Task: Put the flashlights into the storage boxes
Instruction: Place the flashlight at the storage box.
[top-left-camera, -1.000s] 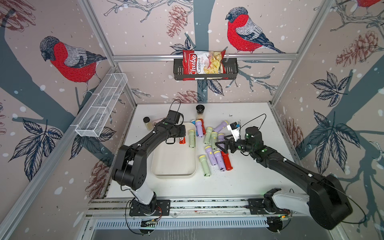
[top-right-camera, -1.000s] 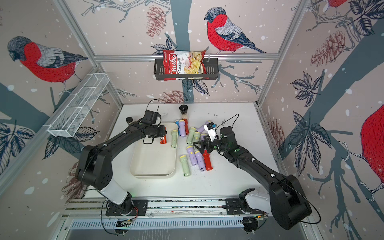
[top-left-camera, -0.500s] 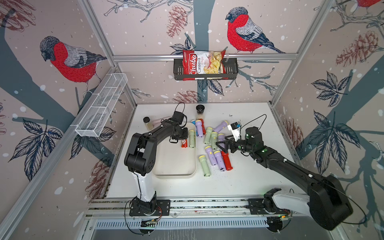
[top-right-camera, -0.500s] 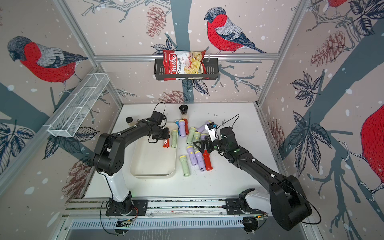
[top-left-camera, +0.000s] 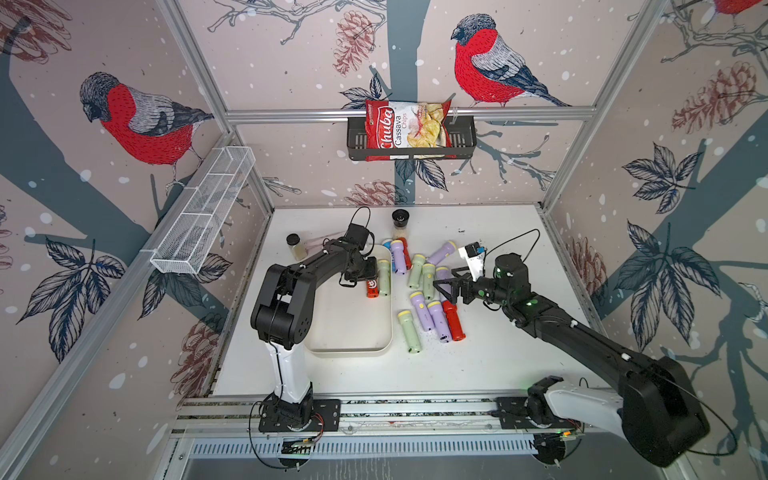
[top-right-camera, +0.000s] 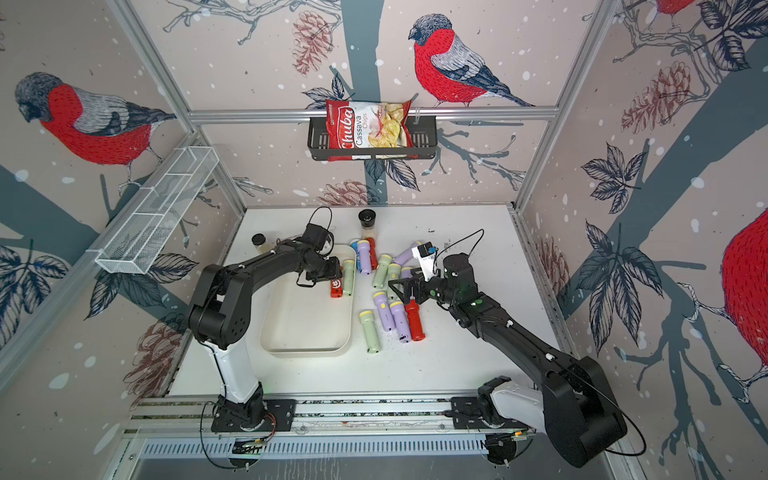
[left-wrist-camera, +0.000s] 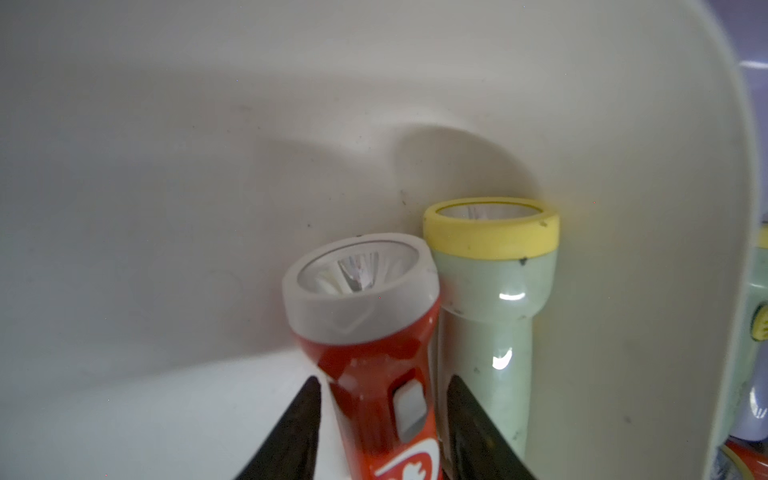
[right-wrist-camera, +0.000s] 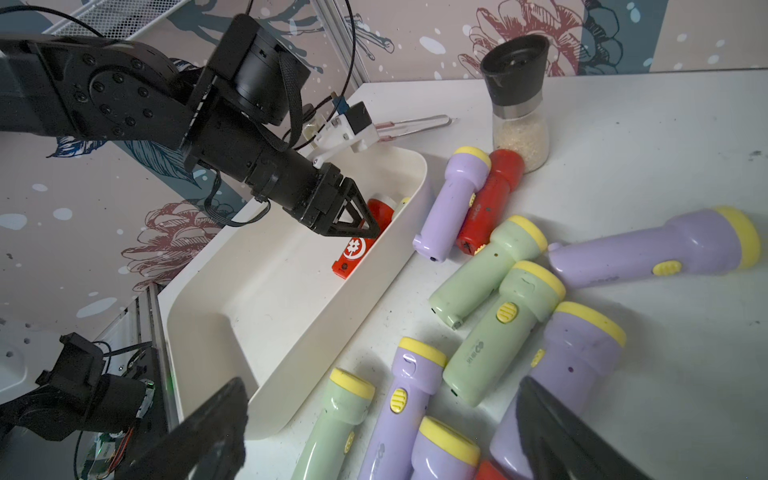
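**Desk:** What sits left of centre?

**Photographer:** In both top views, the cream tray (top-left-camera: 349, 324) lies on the white table (top-left-camera: 498, 365). Along the tray's right wall, near its upper end, a red flashlight (left-wrist-camera: 365, 332) and a pale green flashlight (left-wrist-camera: 494, 299) lie side by side. The left gripper (left-wrist-camera: 380, 380) straddles the red one. Its jaws are slightly parted, with a sliver of tray showing beside one finger, and it pinches nothing.

**Desk:** And further right?

**Photographer:** At frame centre, the loose flashlights (top-left-camera: 409, 330), green, lilac and red, lie scattered on the table just right of the tray. Over their right edge hangs the right gripper (top-left-camera: 444, 286), jaws spread wide and empty.
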